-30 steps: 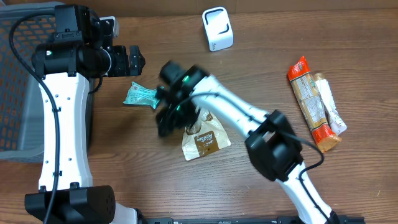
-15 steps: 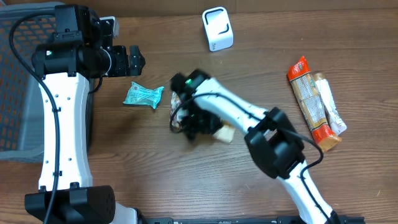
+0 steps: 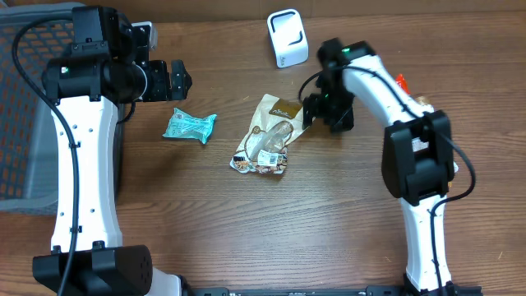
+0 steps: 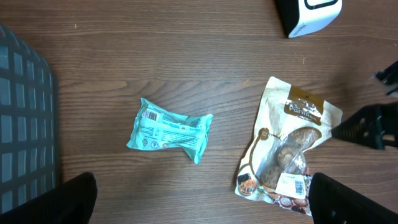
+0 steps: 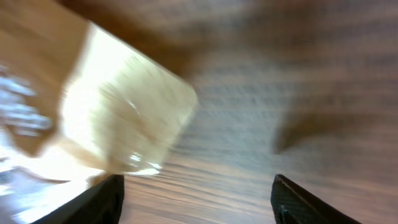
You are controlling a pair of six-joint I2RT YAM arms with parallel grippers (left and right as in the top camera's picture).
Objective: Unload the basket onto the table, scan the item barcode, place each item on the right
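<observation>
A tan snack pouch [image 3: 267, 136] lies flat on the wooden table with a white barcode label [image 3: 268, 156] facing up near its lower end. The left wrist view shows the pouch [image 4: 289, 146] and its label [image 4: 292, 184] too. The white scanner [image 3: 288, 38] stands at the back, and its base [image 4: 309, 14] shows in the left wrist view. My right gripper [image 3: 326, 112] is open just right of the pouch's top corner, holding nothing. In the blurred right wrist view my right gripper [image 5: 199, 200] has the pouch corner [image 5: 124, 118] ahead of it. My left gripper [image 3: 176, 79] hangs open above the table [image 4: 202, 202].
A teal packet [image 3: 189, 125] lies left of the pouch, also in the left wrist view as the teal packet [image 4: 169, 129]. Snack bars [image 3: 415, 136] lie at the right. A grey basket [image 3: 20, 123] stands along the left edge behind my left arm.
My right gripper swept from the pouch's left side to its right, turning the pouch around and letting go. The pouch now lies label up, nearer the scanner. The left arm stayed still.
</observation>
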